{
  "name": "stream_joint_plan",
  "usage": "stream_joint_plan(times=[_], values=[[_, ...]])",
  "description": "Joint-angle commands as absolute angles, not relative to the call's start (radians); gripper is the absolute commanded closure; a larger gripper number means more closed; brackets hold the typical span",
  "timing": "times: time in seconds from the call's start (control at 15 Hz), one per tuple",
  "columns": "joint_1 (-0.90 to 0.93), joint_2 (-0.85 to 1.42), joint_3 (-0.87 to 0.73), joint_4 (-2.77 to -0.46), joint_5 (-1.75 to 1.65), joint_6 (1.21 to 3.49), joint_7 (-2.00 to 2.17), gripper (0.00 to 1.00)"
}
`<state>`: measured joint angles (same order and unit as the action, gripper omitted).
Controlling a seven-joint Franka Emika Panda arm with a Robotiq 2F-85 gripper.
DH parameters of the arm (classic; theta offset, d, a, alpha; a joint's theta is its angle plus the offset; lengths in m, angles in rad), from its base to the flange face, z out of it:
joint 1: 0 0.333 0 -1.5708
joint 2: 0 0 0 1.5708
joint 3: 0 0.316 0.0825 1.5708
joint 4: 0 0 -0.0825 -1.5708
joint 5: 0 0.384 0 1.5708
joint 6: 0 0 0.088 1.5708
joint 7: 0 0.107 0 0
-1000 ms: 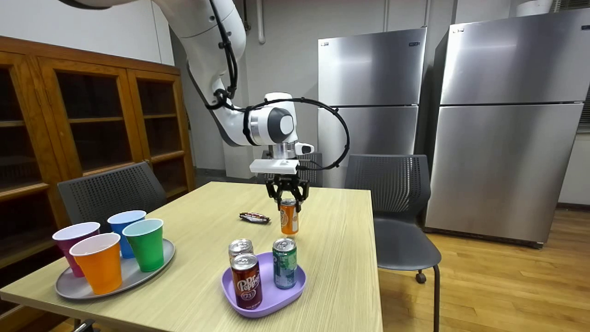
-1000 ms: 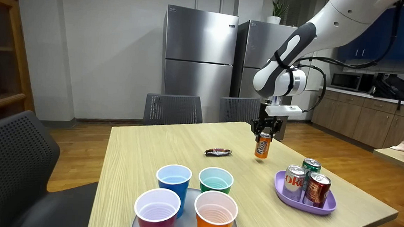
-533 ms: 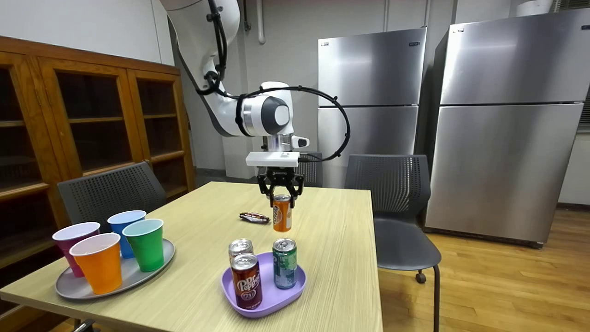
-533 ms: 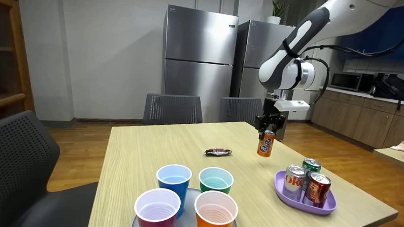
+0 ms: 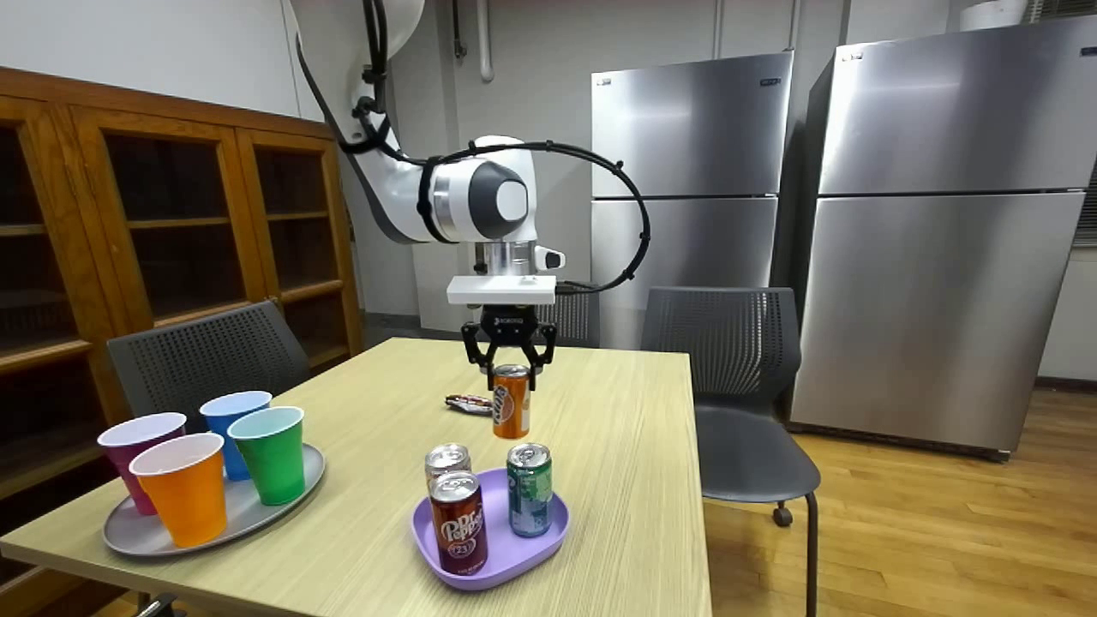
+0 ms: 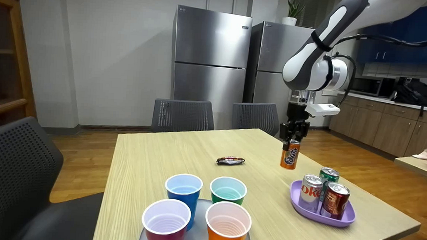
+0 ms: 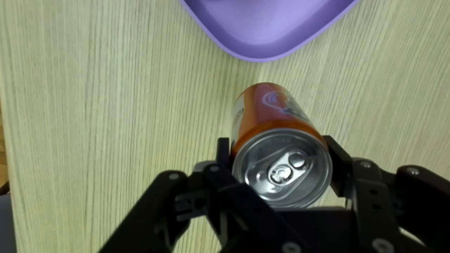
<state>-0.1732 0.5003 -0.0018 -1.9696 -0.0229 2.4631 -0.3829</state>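
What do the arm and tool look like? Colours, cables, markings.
Arm: white, rounded, with dark grey covers, black straps and a black cable looping outside. A silver collar and white box sit above the tool, which is black, jointed and two-fingered, with metal screw heads and small pale lettering, too tiny to read surely.

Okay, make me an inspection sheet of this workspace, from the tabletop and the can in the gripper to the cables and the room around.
Surface: light wood table
Handled item: orange can, held clear of the table
Clutter: purple tray with three cans; grey plate with four cups; small wrapped item, contents unclear
Gripper: closed on the can's sides near its top
Cables: black cable loops out beside the arm, above the table
Surroundings: two steel refrigerators, dark chairs, wooden cabinet
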Motion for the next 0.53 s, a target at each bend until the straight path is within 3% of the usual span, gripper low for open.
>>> stream_joint_plan(times=[0.0,0.47], values=[[-0.207,0.415,0.024,-2.068,-0.008,2.490,-0.474,0.61],[-0.218,0.361,0.024,-2.162,-0.018,2.513,-0.587,0.61]])
